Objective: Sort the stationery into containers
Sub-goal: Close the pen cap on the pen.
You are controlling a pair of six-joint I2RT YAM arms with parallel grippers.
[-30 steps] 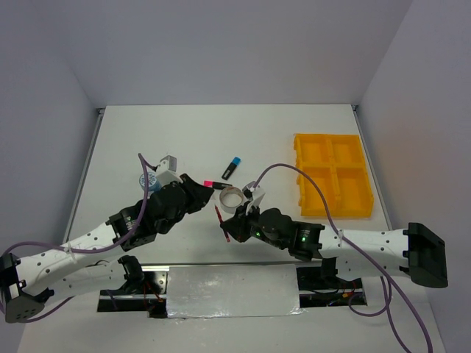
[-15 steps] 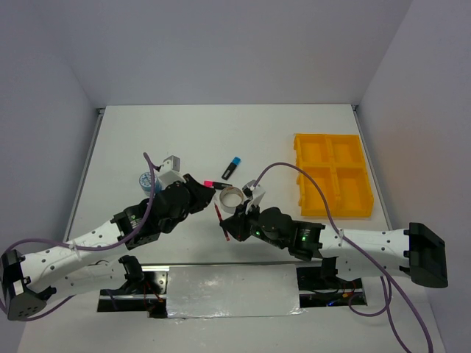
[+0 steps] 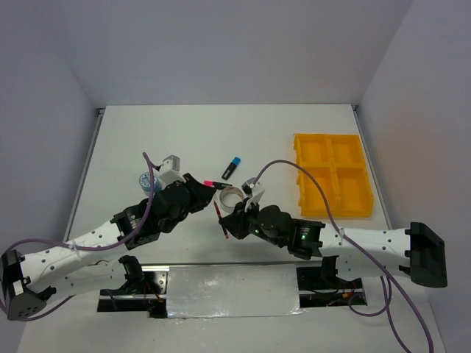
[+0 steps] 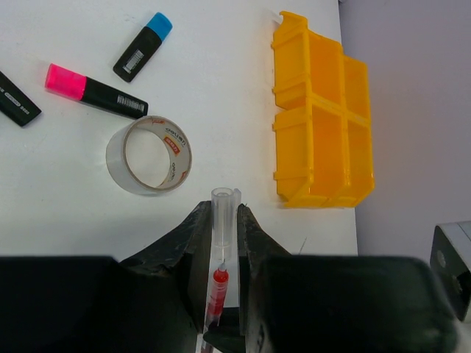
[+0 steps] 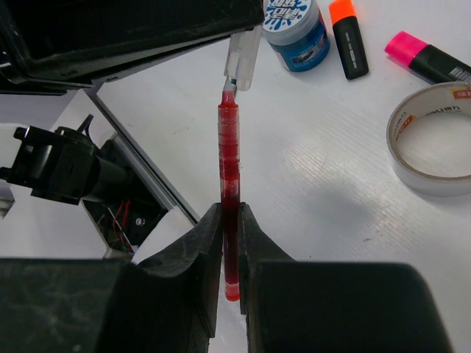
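At the left of the white worktop (image 3: 184, 132), a blue-white jar (image 3: 145, 179) sits close to the left arm's wrist. The right wrist view shows an orange-capped marker (image 5: 347, 37) lying just beside it. The left claw (image 4: 223, 215) reaches in from the lower left toward the middle of the overhead frame. Its jaws are narrow, pinched on a clear cap (image 4: 223, 200) that pokes out past the fingertips. Near it a pink-capped marker (image 4: 94, 90) lies flat on the worktop, just left of the silvery tape ring (image 3: 232, 197), which rests with its hole facing up. Below the ring, in the centre of the overhead frame, the red pen (image 5: 229, 147) runs lengthwise between the two claws. Its thin tip is at the mouth of the clear cap and its other end is clamped in the right claw (image 5: 229, 213), whose jaws are closed tight on the barrel. Above and a little right of the ring, a blue-capped marker (image 3: 232, 168) lies at a slant, apart from everything else. The right arm stretches off toward the lower right corner. At the right side of the worktop sits the yellow tray (image 3: 330, 166) with its four square compartments, well apart from the pen, the ring and the markers.
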